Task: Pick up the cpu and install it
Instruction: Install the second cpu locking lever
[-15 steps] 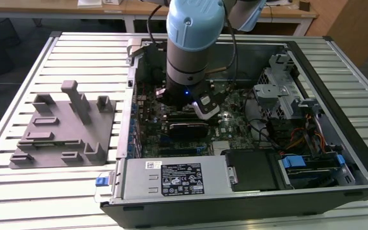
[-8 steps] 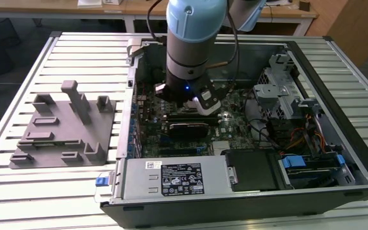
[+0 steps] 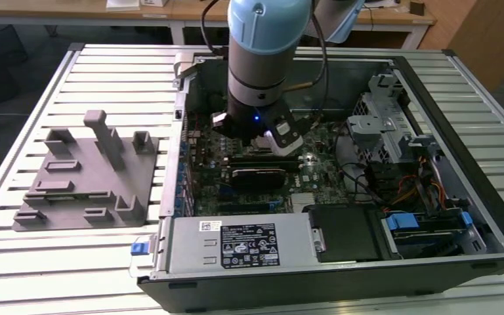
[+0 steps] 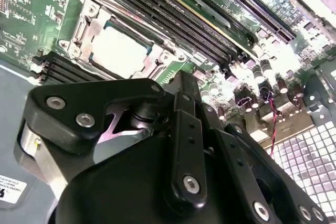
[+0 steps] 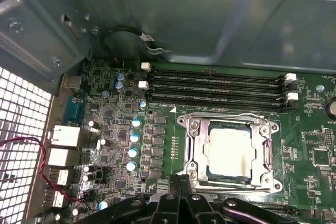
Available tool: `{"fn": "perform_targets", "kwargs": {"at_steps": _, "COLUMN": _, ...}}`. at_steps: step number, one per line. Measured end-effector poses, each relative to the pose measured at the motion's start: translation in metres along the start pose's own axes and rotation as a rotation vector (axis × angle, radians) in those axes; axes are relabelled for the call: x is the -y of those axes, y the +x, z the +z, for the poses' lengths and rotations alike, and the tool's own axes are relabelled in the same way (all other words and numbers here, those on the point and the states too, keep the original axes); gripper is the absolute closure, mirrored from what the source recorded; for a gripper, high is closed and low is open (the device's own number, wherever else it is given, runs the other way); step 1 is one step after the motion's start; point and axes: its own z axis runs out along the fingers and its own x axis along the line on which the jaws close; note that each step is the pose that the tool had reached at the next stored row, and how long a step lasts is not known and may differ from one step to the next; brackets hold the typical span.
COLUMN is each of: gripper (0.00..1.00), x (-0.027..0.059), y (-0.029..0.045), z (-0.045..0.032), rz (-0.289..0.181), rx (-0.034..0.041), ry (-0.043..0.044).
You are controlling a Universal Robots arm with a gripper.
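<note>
The exterior view looks down from above and off the arm at the open computer case (image 3: 322,164) on the slatted bench (image 3: 86,65). Both wrist views ride close above the motherboard (image 5: 121,140), facing down from opposite sides; they share the socket (image 5: 228,150) and memory slots (image 5: 215,85)

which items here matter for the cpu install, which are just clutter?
Job: cpu seated in socket; gripper above it.
Bystanders: grey holder, RAM slots, power supply, drive cage.
</note>
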Motion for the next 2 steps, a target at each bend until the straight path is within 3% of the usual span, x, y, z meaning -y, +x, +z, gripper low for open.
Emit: {"fn": "perform_targets", "kwargs": {"at_steps": 2, "gripper": 0.89, "x": 0.0, "y": 0.0, "z": 0.0, "rz": 0.0, "rx": 0.0, "ry": 0.0}}
